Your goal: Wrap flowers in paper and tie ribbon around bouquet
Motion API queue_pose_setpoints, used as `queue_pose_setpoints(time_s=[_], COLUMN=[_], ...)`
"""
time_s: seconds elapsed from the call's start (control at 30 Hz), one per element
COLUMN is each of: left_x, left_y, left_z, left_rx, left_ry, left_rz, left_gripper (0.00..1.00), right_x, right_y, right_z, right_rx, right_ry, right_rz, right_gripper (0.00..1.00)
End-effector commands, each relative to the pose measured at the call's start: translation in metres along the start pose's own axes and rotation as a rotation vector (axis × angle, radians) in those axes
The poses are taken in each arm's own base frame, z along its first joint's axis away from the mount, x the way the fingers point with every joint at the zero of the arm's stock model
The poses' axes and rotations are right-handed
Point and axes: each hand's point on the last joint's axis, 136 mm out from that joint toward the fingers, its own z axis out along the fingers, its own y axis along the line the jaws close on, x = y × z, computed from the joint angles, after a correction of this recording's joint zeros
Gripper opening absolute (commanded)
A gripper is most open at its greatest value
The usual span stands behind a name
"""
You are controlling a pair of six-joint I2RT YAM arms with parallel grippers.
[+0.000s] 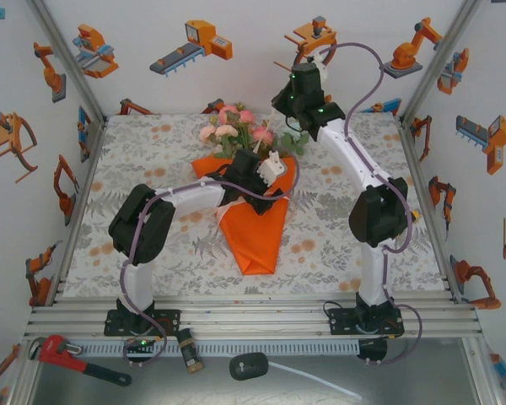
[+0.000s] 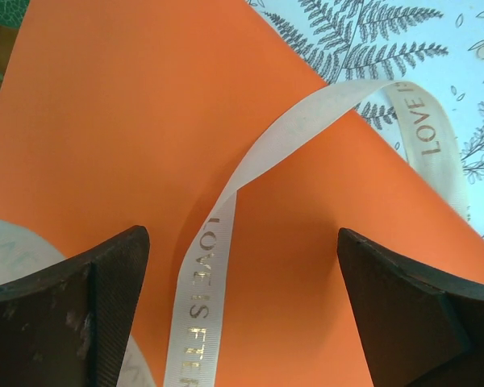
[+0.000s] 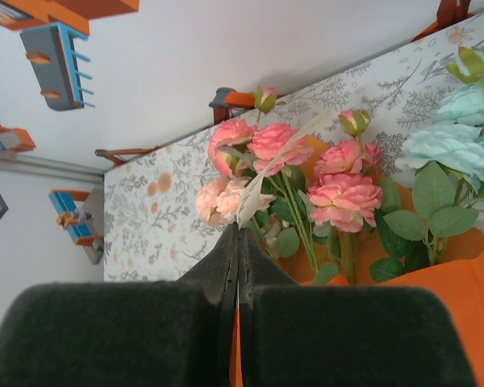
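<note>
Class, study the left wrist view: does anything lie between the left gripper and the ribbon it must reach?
Nothing visible does. The ribbon lies bare on the orange paper and runs straight between the open jaws of the left gripper, with nothing covering it there.

A robot lab cell: aluminium frame (image 1: 253, 316), walls (image 1: 253, 51) printed with robots.

You have a pale tablecloth (image 1: 337, 228) printed with grey ferns and small orange blossoms. The white walls (image 1: 261, 51) around it carry cartoon robot arms and machines in orange and grey. Aluminium rails (image 1: 261, 314) cross the near edge. Below them on the grey shelf (image 1: 405, 380) lie a pipe wrench (image 1: 72, 359) (red head leftward, dark handle rightward), a small black and brass cylinder (image 1: 191, 356), and a black plug (image 1: 249, 365) with its white cable (image 1: 308, 380) trailing right.
</note>
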Motion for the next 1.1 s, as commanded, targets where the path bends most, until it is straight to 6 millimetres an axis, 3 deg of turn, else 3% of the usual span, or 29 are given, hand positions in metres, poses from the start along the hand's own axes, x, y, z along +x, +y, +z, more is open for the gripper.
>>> queue_pose_setpoints(time_s=[0.0,0.17,0.33,0.4,0.47,0.63,0.77,0.9,1.0,1.07], left_x=[0.001,0.011,0.018,0.016,0.010,-0.016,-0.042,-0.054,-0.060,-0.059], left_y=[0.005,-0.007,-0.007,-0.008,-0.008,-0.013,-0.016,-0.015,-0.009,-0.006], left_z=[0.003,0.003,0.008,0.006,0.001,-0.030,-0.063,-0.081,-0.087,-0.084], left_rx=[-0.007,0.065,0.072,0.080,0.085,0.098,0.096,0.078,0.037,0.026], left_ry=[0.036,0.063,0.079,0.071,0.053,-0.021,-0.159,-0.244,-0.296,-0.293], left_rz=[0.051,0.028,0.002,-0.004,-0.010,-0.013,-0.037,-0.066,-0.078,-0.081], left_gripper=[0.82,0.52,0.33,0.21,0.02,0.00,0.00,0.00,0.00,0.00], right_x=[-0.001,-0.003,-0.007,-0.008,-0.009,-0.003,0.029,0.071,0.114,0.152], right_y=[0.007,-0.008,-0.015,-0.017,-0.021,-0.043,-0.055,-0.063,-0.054,-0.060], right_z=[0.001,0.001,-0.002,-0.003,-0.004,0.002,0.007,0.002,-0.016,-0.035], right_rx=[-0.039,0.022,0.038,0.043,0.054,0.097,0.080,0.007,-0.156,-0.236], right_ry=[-0.006,-0.020,-0.024,-0.025,-0.029,0.003,0.119,0.244,0.381,0.507], right_rz=[-0.021,-0.018,-0.013,-0.014,-0.021,-0.036,-0.069,-0.085,-0.092,-0.060], right_gripper=[0.00,0.00,0.00,0.00,0.00,0.00,0.00,0.00,0.00,0.00])
